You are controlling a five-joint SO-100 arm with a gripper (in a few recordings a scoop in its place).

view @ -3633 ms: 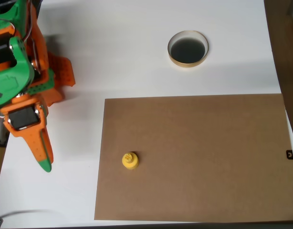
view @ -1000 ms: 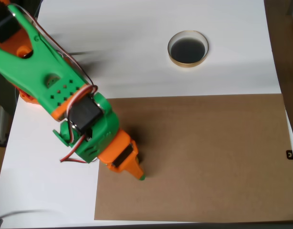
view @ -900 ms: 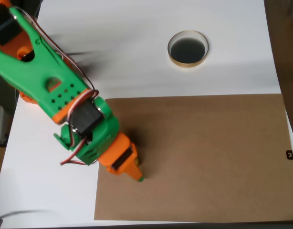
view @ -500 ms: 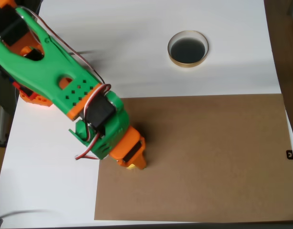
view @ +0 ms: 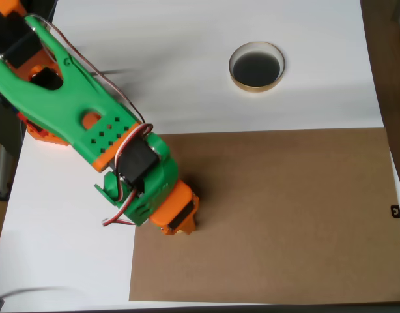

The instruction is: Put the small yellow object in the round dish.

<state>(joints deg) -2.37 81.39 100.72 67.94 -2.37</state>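
Our gripper (view: 180, 220) points straight down over the left part of the brown board (view: 285, 215), its fingers hidden under the orange and green wrist, so we cannot tell how wide they stand. We cannot see the yellow piece. The dish (view: 257, 66) sits well up and right of the gripper, on the white table (view: 187, 65).

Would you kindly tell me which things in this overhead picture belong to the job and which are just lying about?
For the job:
- round dish
- end effector, low over the brown board

Just lying about:
- brown board
- small black item at the right edge
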